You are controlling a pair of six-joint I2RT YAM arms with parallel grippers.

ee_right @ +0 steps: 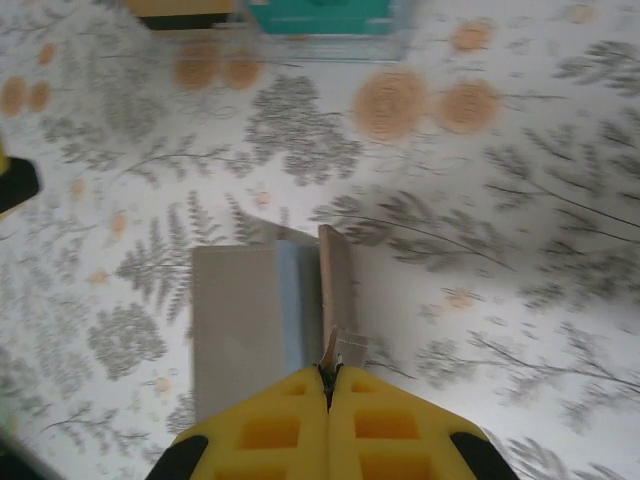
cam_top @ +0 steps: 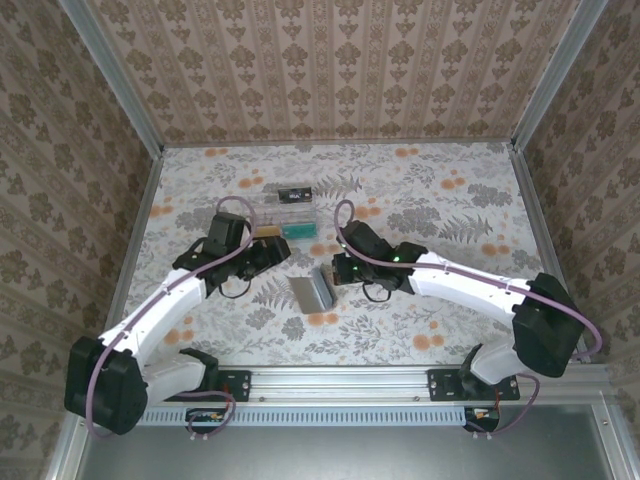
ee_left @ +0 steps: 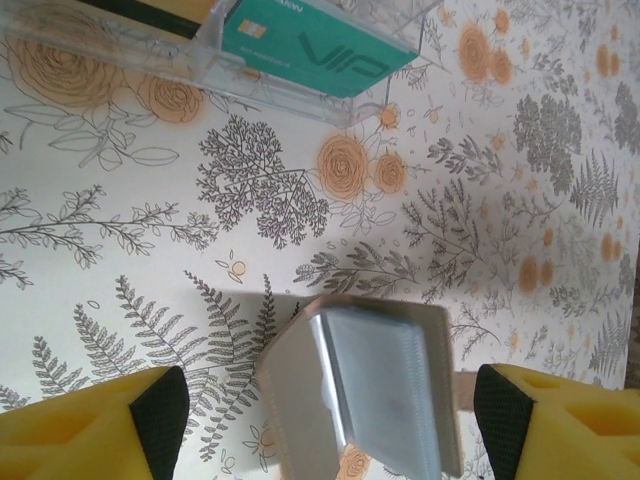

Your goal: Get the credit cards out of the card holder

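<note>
Holder: the taupe grey-brown bifold card holder (cam_top: 312,292) is held up off the table by the right gripper, near the centre of the top view. It is partly open, with the grey-blue inside showing and one flap raised.
Cards: a teal plastic credit card (ee_left: 320,45) sits in the clear plastic tray (ee_left: 120,55) at the top of the left wrist view, with a yellow-orange card (cam_top: 267,232) just left of it. I cannot tell whether any card is inside the holder.
Right gripper (ee_right: 329,375): fingers together, pinching the thin edge of the raised flap.
Left gripper (ee_left: 330,405): fingers wide apart, holding nothing, straddling the holder.
Risk 1: the pinch holds only a sliver of flap. I judge a pull could slip it and let the holder fold shut.
Risk 2: closing the left fingers here would catch the whole holder, not a card.
Arm pose: both arms reach inward from the lower corners, wrists angled down mid-frame.
</note>
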